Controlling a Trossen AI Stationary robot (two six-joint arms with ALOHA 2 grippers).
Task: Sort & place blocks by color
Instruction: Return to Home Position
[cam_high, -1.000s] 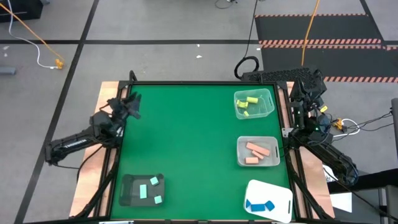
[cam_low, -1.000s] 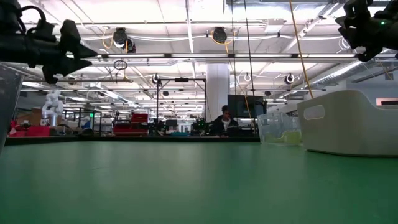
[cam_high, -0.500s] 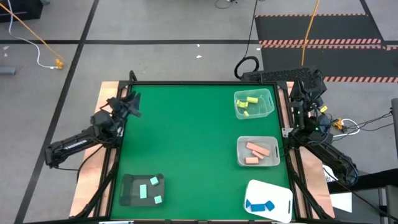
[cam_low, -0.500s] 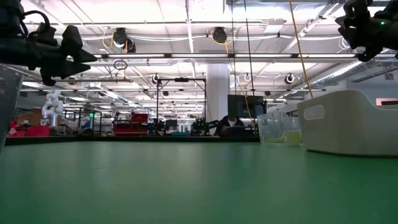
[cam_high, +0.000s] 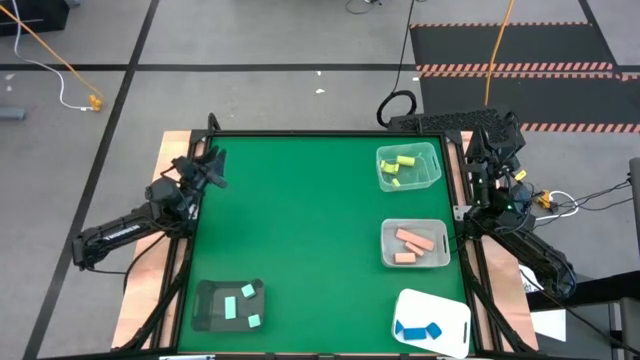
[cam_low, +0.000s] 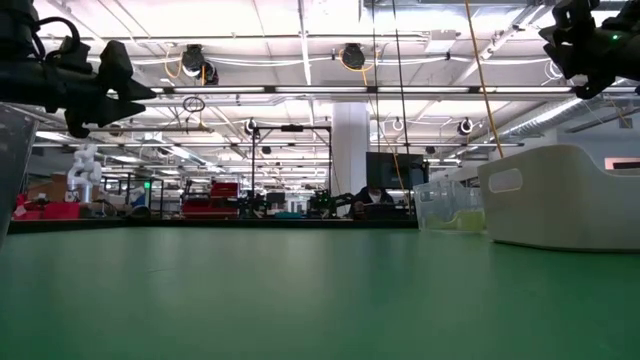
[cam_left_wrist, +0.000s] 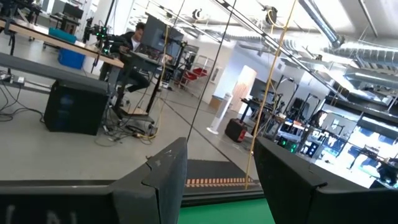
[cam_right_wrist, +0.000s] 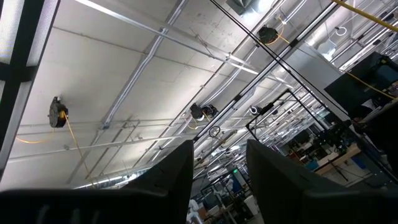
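Observation:
All blocks lie in trays in the high view. Yellow blocks (cam_high: 397, 165) are in a clear tray (cam_high: 434, 153) at the far right, and tan-pink blocks (cam_high: 415, 243) in a second clear tray (cam_high: 387, 230) nearer. Blue blocks (cam_high: 416, 330) sit in a white tray (cam_high: 452, 312) at the near right corner. Mint green blocks (cam_high: 240, 303) lie on a dark tray (cam_high: 207, 300) at the near left. My left gripper (cam_high: 212, 165) (cam_left_wrist: 221, 149) is open, raised above the table's far left edge. My right gripper (cam_high: 490, 140) (cam_right_wrist: 219, 149) is open, raised beyond the far right edge, pointing upward.
The green table top (cam_high: 300, 220) between the trays is bare felt. In the low view the white tray (cam_low: 560, 195) and a clear tray (cam_low: 445, 205) stand at the right. A dark frame (cam_high: 300, 133) borders the table. Cables lie on the floor behind.

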